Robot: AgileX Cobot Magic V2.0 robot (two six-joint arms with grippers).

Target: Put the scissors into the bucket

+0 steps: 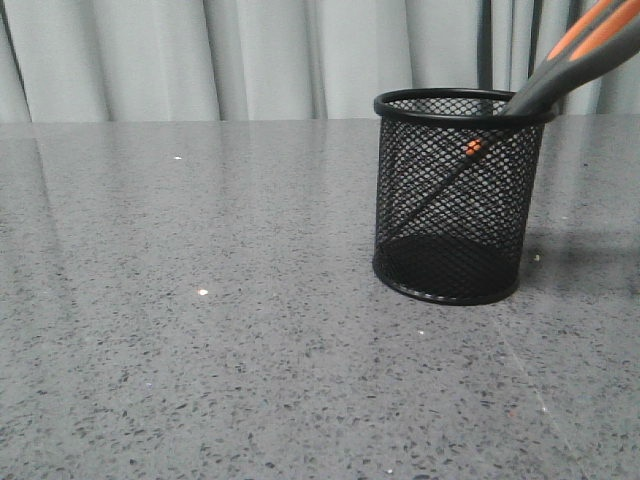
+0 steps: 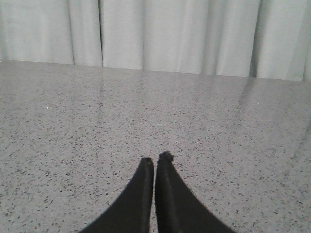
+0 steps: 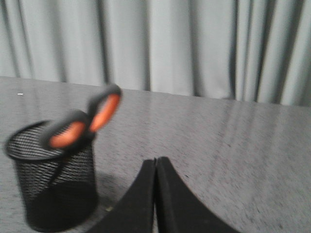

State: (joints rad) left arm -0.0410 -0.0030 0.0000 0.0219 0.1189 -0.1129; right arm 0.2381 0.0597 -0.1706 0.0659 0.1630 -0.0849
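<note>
Dark-grey scissors with orange-lined loops [image 1: 570, 55] stand blades-down inside black wire-mesh bucket [image 1: 455, 200], right of centre in front view, handles leaning over rim toward upper right. Left gripper [image 2: 155, 162] and right gripper [image 3: 155, 162] pressed closed, holding nothing. Task looks complete; best retreat clear of handles, avoid tipping bucket.
</note>
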